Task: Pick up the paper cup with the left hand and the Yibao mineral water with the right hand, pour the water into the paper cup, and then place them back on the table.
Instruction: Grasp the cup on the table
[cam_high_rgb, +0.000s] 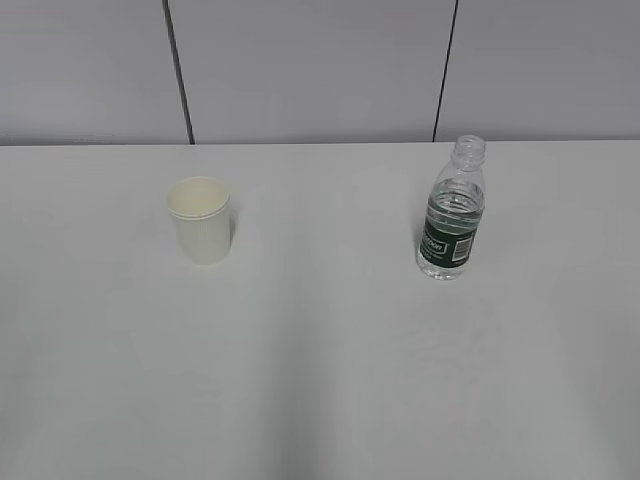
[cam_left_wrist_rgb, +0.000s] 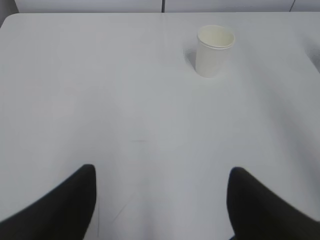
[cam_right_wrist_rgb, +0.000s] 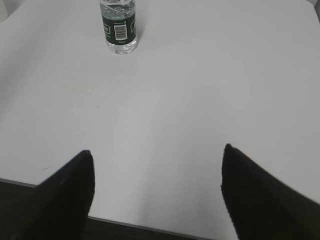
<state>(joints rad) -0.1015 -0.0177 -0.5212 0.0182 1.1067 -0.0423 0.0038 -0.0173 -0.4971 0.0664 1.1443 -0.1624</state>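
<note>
The white paper cup (cam_high_rgb: 203, 220) stands upright on the left of the white table (cam_high_rgb: 320, 360); it also shows far ahead in the left wrist view (cam_left_wrist_rgb: 214, 51). The Yibao water bottle (cam_high_rgb: 453, 210), capless with a dark green label and water inside, stands upright on the right; its lower part shows at the top of the right wrist view (cam_right_wrist_rgb: 119, 27). My left gripper (cam_left_wrist_rgb: 162, 172) is open and empty, well short of the cup. My right gripper (cam_right_wrist_rgb: 157, 152) is open and empty over the table's near edge, far from the bottle. Neither arm shows in the exterior view.
A grey panelled wall (cam_high_rgb: 320, 70) stands behind the table's far edge. The table's near edge (cam_right_wrist_rgb: 125, 224) runs just under my right gripper, with dark floor below it.
</note>
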